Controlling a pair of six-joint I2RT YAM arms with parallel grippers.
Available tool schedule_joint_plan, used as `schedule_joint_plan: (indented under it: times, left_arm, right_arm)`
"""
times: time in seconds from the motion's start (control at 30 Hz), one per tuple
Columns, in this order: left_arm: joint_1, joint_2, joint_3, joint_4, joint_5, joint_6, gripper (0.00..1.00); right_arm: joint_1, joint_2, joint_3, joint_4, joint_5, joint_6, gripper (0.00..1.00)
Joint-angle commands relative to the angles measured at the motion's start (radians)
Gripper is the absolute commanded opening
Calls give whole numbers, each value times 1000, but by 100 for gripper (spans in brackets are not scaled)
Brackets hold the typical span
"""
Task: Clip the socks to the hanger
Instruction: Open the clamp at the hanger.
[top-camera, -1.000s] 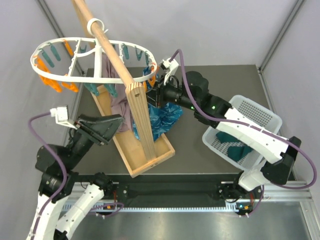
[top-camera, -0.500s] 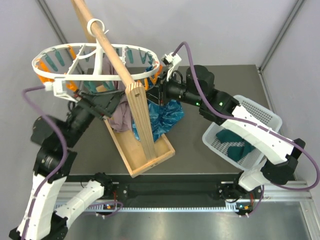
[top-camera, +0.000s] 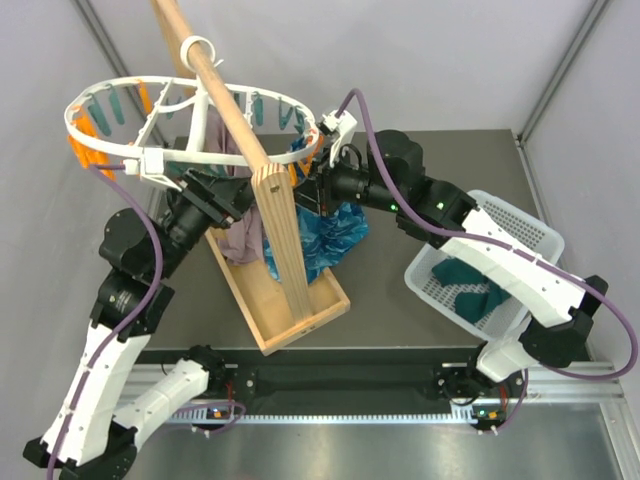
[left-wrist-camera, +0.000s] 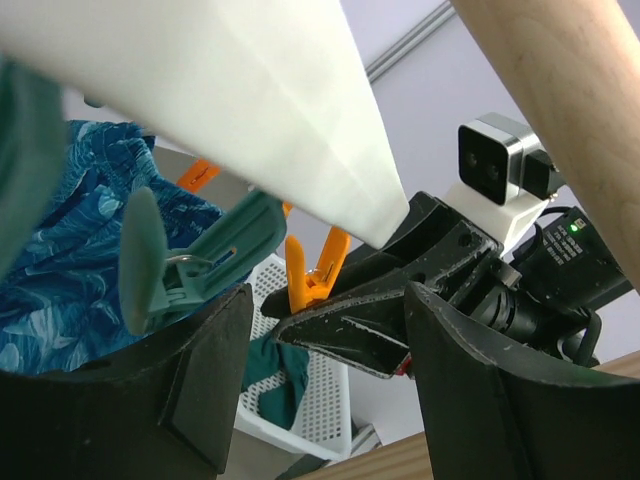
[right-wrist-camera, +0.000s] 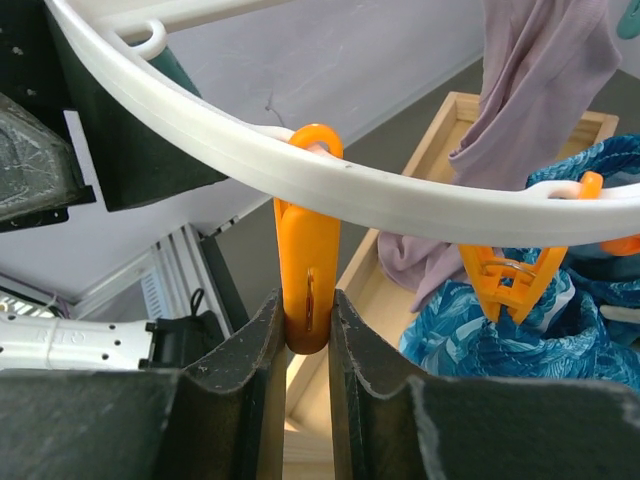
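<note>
Right gripper: pinched on 1 orange peg, long axis hanging straight down from the hanger rim. Left gripper: agape, empty, close by. Socks: in basket, close together, nearer your right arm.

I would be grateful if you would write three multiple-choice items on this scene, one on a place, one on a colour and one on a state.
1. Where do the socks lie? A in the white basket; B clipped under pegs; C held by a gripper.
2. What colour is the peg that the right gripper squeezes? A teal; B orange; C white.
3. How is the left gripper? A open, holding nothing; B shut on a sock; C shut on cloth.
Key: 1 A, they show dark teal inside the basket; 2 B, the right wrist view shows it orange; 3 A, its fingers stand apart.
</note>
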Motion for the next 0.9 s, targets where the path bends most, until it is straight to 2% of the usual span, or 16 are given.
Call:
schedule_joint_plan:
  times: [0.0, 0.17, 0.33, 0.53, 0.63, 0.87]
  left_arm:
    - [-1, 34, -34, 104, 42, -22, 67]
    - [-22, 82, -74, 202, 109, -2, 71]
    - [-54, 73, -71, 182, 13, 45, 70]
    - [-57, -2, -120, 182, -67, 67, 67]
    - [-57, -93, -174, 181, -96, 68, 68]
    - [-57, -217, -225, 144, -118, 71, 66]
  right_arm:
    - [-1, -1, 45, 5, -12, -40, 0]
    - [1, -4, 14, 57, -47, -22, 0]
    - [1, -5, -6, 84, -58, -14, 0]
    - [1, 18, 0, 105, -109, 21, 0]
    - [1, 33, 23, 87, -106, 29, 0]
    - [2, 53, 37, 62, -129, 31, 0]
